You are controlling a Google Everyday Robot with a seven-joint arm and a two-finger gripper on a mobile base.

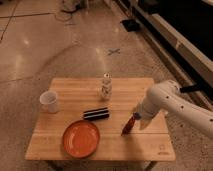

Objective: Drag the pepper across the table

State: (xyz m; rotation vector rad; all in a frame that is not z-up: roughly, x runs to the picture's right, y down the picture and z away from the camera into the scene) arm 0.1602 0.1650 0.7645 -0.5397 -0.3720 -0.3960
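Observation:
The pepper (128, 125), slender and dark red, lies slanted on the right half of the light-wood table (75, 90). My gripper (141, 118) is at the end of the white arm (167, 100) that reaches in from the right. It hangs low just right of the pepper's upper end, over the small blue object (136, 115), which is mostly hidden. I cannot tell whether it touches the pepper.
A white cup (49, 101) stands at the left. A white speckled shaker bottle (106, 86) stands at the back middle. A black bar-shaped object (96, 114) lies in the centre, with an orange plate (81, 138) in front of it. A small dark mark (161, 148) is near the front right corner.

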